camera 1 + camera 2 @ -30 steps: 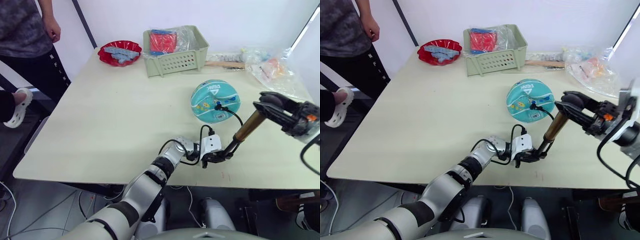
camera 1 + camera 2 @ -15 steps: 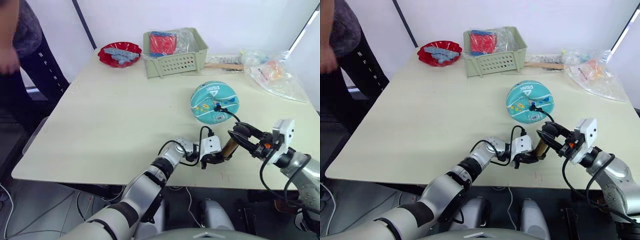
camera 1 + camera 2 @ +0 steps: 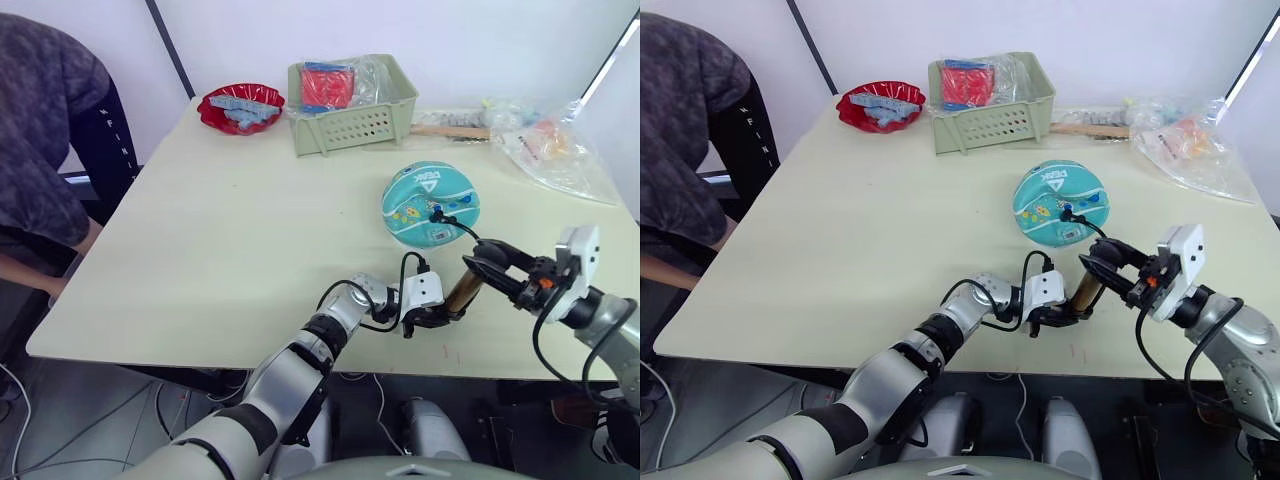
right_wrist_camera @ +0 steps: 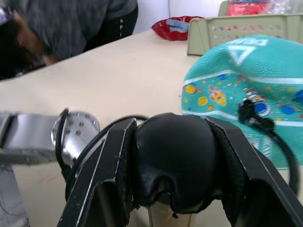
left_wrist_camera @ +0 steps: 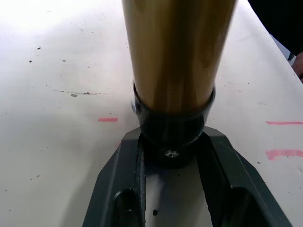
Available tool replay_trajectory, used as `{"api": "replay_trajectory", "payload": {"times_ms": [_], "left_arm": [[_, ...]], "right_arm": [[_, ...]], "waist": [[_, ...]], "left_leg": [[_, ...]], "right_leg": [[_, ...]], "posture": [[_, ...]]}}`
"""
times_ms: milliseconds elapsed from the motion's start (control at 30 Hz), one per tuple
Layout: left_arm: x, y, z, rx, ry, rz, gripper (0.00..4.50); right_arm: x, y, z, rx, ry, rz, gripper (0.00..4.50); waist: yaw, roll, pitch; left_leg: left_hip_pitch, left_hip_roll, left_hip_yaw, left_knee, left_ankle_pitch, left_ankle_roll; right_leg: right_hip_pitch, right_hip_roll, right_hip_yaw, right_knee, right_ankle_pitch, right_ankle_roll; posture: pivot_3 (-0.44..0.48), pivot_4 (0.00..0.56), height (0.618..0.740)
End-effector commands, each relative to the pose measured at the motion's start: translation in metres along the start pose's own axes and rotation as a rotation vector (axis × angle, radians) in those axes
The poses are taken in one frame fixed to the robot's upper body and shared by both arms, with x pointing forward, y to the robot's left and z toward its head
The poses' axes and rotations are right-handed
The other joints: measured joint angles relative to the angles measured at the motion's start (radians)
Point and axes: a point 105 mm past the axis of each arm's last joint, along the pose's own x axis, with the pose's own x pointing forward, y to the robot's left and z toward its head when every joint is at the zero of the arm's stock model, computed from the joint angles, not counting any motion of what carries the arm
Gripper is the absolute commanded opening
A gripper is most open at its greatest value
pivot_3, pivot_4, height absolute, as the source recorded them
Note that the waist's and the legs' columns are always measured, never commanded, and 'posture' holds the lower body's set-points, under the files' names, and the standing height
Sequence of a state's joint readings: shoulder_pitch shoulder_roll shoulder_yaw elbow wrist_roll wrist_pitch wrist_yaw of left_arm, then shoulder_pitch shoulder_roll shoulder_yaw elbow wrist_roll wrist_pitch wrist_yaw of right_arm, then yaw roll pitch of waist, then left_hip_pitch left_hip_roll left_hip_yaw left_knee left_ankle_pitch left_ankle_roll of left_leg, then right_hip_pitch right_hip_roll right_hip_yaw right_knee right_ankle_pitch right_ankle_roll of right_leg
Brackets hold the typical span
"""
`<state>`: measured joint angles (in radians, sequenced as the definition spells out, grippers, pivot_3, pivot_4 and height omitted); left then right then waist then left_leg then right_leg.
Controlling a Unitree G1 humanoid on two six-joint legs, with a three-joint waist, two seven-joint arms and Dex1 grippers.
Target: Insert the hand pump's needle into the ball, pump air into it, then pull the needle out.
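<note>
Both jaws on hand pump [image 3: 462, 293], needle prob. in ball [image 3: 430, 203]

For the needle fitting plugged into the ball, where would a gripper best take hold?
Grip the small black fitting where it stands proud of the ball, coming from the near side, jaws straddling it; the thin hose trailing off would only flex.
</note>
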<state>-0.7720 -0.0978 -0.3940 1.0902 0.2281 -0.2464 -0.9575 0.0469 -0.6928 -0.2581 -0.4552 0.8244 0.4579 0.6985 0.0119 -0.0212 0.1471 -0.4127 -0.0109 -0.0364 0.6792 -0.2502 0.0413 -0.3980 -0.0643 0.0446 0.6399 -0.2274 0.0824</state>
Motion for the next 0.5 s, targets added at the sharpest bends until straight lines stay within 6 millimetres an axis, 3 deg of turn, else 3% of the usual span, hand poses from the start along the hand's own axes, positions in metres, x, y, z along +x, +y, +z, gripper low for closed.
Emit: {"api": "replay_trajectory", "payload": {"times_ms": [33, 267, 433, 500], "left_arm": [[-0.004, -0.017, -0.037, -0.075, 0.119, -0.053, 1.10], [-0.002, -0.020, -0.038, -0.072, 0.116, -0.061, 1.10], [-0.003, -0.019, -0.038, -0.084, 0.109, -0.056, 1.10], [-0.003, -0.018, -0.037, -0.081, 0.108, -0.051, 1.10]], "right_arm": [[-0.013, -0.006, 0.068, -0.129, -0.148, -0.035, 1.72], [-0.026, -0.006, 0.127, -0.155, -0.212, 0.002, 1.72], [-0.027, -0.001, 0.150, -0.154, -0.252, 0.020, 1.72], [-0.026, -0.002, 0.144, -0.138, -0.223, 0.022, 1.72]], "waist": [[0.000, 0.002, 0.002], [0.001, 0.002, 0.003], [0.001, 0.002, 0.003], [0.001, 0.003, 0.004]], "left_leg": [[0.000, 0.000, 0.000, 0.000, 0.000, 0.000], [-0.002, -0.001, 0.000, 0.000, 0.000, 0.000], [-0.002, -0.001, 0.000, 0.000, 0.000, 0.000], [-0.003, -0.001, 0.000, 0.000, 0.000, 0.000]], "right_leg": [[-0.001, 0.000, 0.000, 0.000, 0.000, 0.000], [-0.002, -0.001, 0.000, -0.001, 0.000, 0.000], [-0.002, -0.001, -0.001, -0.001, 0.000, 0.000], [-0.002, -0.002, 0.000, -0.001, 0.000, 0.000]], "posture": [[0.000, 0.150, 0.738], [0.000, 0.150, 0.738], [0.000, 0.150, 0.738], [0.000, 0.150, 0.738]]}}
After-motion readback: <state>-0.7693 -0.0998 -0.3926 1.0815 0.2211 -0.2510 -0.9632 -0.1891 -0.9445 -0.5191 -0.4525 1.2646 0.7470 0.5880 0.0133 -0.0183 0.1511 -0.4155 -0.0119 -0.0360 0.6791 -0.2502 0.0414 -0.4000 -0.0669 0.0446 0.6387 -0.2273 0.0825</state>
